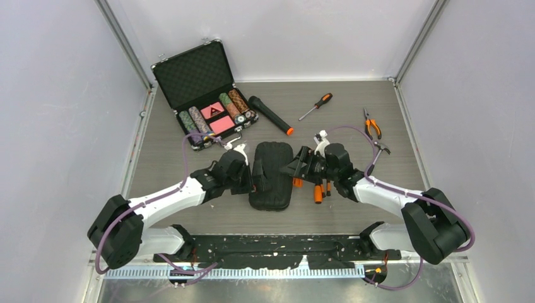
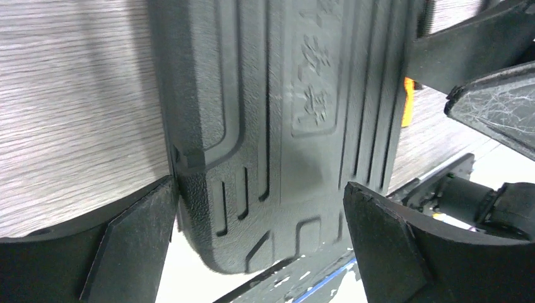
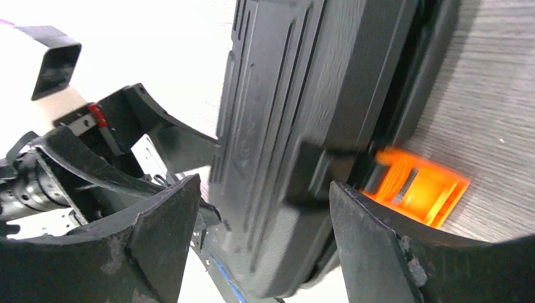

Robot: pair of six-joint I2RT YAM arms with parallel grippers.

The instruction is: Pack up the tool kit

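Bearing embossed writing [image 2: 313, 82] on case [image 1: 271, 177] lid, too blurred for reading. Straddling case's left and right edges: left gripper [image 1: 253, 178] and right gripper [image 1: 295, 171], fingers standing wide apart. Crowding case's right: orange-handled tools [image 1: 318, 189]. Lying beyond case: flashlight [image 1: 270, 115], chip case [image 1: 195, 88], screwdriver [image 1: 315, 106].

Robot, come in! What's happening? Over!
Left hand open, right hand open, either side of tool case. Orange latch undone. Screwdriver, pliers, hammer lie outside.
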